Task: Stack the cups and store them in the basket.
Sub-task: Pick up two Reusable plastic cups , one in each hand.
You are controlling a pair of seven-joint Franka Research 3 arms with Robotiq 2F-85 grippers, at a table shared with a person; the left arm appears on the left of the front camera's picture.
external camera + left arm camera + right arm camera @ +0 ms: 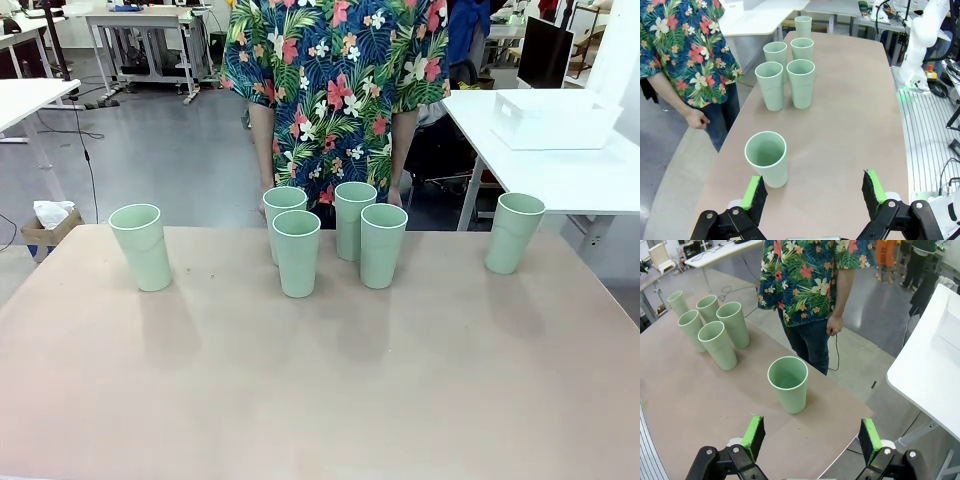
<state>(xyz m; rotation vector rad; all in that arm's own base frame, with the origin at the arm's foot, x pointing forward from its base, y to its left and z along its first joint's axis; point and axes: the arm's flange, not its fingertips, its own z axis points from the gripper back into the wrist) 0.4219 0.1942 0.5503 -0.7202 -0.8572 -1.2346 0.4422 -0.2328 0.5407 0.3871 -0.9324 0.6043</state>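
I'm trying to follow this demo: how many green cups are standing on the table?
6 cups, all upright: the left cup alone, the right cup alone, and four clustered mid-table before the person: back two, front two. None seems hidden.

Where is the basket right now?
In the front view the basket sits on the white side table at far right, beyond the rightmost cup.
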